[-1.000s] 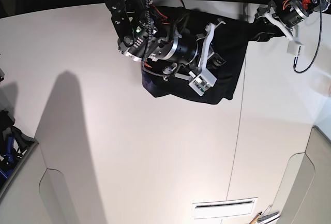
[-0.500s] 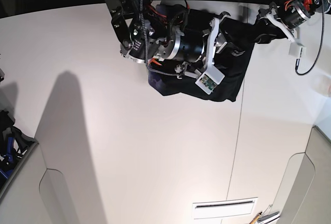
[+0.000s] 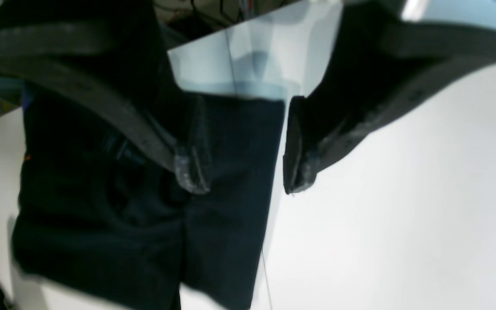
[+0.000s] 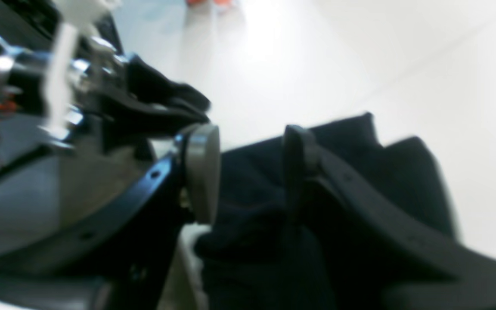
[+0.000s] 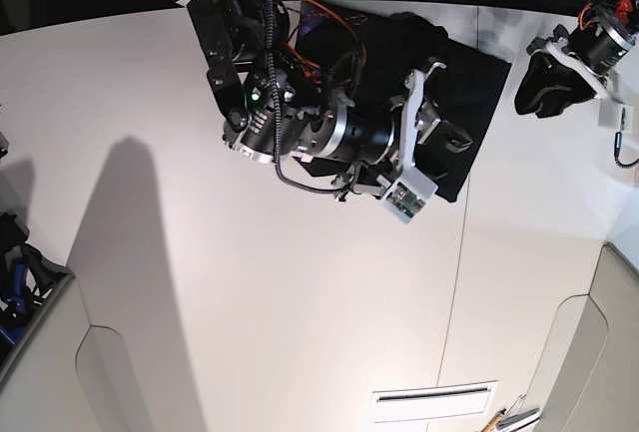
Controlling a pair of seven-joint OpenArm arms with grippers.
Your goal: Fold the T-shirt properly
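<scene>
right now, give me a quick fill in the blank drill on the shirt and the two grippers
1. The T-shirt lying on the table is ____ in colour.
2. The right gripper has its jaws ____, with nothing clamped between them.
3. In the base view, the left gripper is above bare table, ____ the shirt.
4. The left gripper's jaws are ____.

Missing words: black; open; beside; open

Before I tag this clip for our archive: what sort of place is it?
Most likely a robotics lab bench: a bare white table, two cabled arms above it, the right claw over a black T-shirt, the left claw nearby.
</scene>
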